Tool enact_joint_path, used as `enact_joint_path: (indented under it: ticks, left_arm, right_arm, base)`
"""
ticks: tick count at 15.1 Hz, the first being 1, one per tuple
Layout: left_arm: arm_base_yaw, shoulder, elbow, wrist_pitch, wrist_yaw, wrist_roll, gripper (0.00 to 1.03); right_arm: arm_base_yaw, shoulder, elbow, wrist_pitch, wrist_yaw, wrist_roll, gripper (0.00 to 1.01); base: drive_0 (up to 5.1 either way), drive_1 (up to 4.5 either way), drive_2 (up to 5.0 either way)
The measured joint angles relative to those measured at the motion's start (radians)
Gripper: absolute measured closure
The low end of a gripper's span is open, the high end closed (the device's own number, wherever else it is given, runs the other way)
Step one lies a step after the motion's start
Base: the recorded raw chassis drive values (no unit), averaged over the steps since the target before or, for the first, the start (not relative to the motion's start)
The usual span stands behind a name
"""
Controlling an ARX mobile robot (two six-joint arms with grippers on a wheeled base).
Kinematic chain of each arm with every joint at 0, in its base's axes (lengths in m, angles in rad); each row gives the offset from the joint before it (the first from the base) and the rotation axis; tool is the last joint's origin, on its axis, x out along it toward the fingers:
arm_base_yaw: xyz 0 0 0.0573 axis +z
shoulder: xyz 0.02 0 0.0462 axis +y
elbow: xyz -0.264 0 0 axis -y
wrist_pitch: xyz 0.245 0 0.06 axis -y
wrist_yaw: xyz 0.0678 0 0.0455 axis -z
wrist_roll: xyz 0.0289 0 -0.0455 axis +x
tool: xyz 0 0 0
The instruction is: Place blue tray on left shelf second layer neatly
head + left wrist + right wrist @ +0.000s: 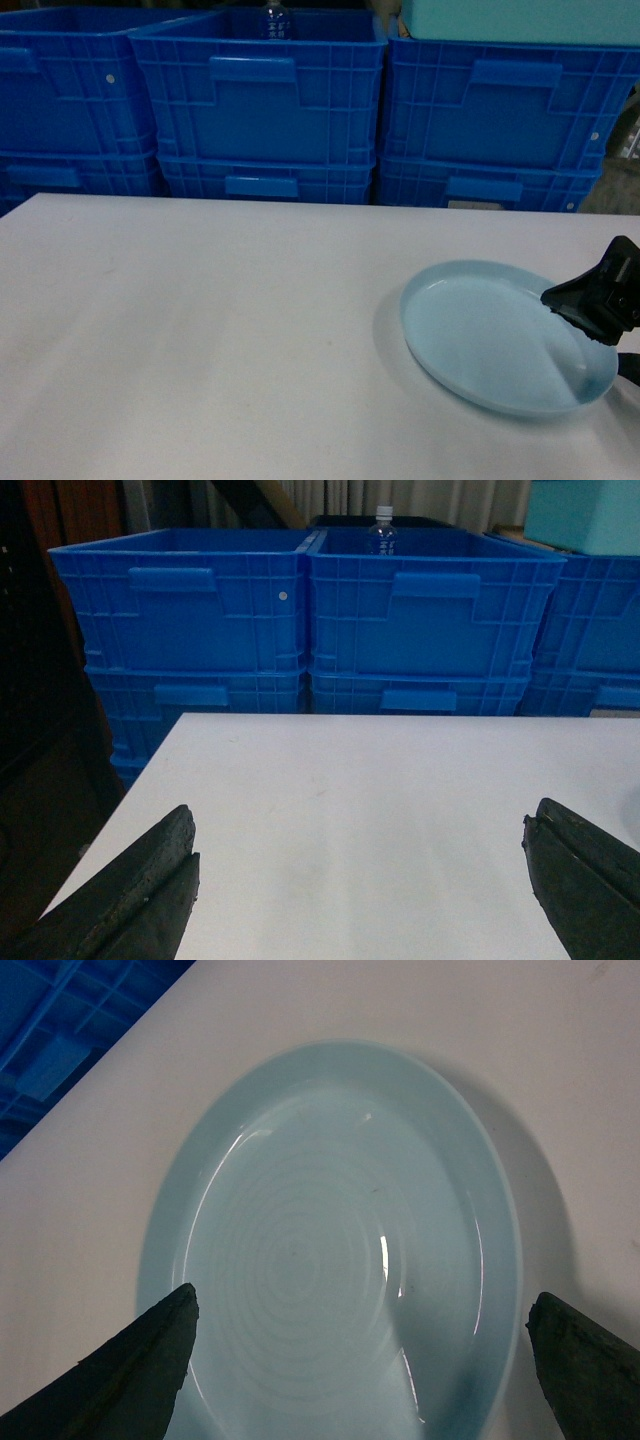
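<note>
- The blue tray (495, 335) lies flat on the white table (200, 330) in the lower right of the head view; it is a pale, glossy oval dish with a low rim, and the right wrist view (330, 1250) shows faint concentric rings inside it.
- The right gripper (590, 300) enters from the right edge of the head view, over the tray's right rim; whether it touches the rim cannot be told.
- In the right wrist view the right gripper (360, 1365) has its fingers spread wide, one dark fingertip (150, 1355) at lower left and the other at lower right, with the tray filling the space between and beyond them; nothing is gripped.
- The left gripper (360, 885) shows only in its own wrist view; its fingers (150, 890) stand wide apart at the bottom corners, above bare table (360, 780); it holds nothing.
- Dark-blue ribbed crates (260, 100) are stacked in two layers along the table's far edge, across the top of the head view; the left wrist view shows the same stacks (420, 610).
- A clear plastic bottle (381, 530) stands inside the upper middle crate, its cap showing above the rim.
- A teal box (520, 20) rests on the upper right crate, at the top right of the head view.
</note>
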Motion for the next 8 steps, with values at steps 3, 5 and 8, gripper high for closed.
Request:
enact_joint_path:
  ticks: [3, 5, 8]
  left_arm:
    - [0.000, 0.000, 0.000, 0.000, 0.000, 0.000, 0.05]
    - [0.000, 0.000, 0.000, 0.000, 0.000, 0.000, 0.05]
    - [0.000, 0.000, 0.000, 0.000, 0.000, 0.000, 0.05]
  right_arm:
    - [0.013, 0.007, -0.005, 0.003, 0.037, 0.026, 0.03]
    - [0.018, 0.019, -0.005, 0.001, 0.053, 0.037, 0.03]
    - [0.048, 0.019, 0.009, -0.034, 0.114, 0.036, 0.03]
  base:
    - [0.0, 0.00, 0.0]
    - [0.0, 0.00, 0.0]
    - [0.0, 0.00, 0.0]
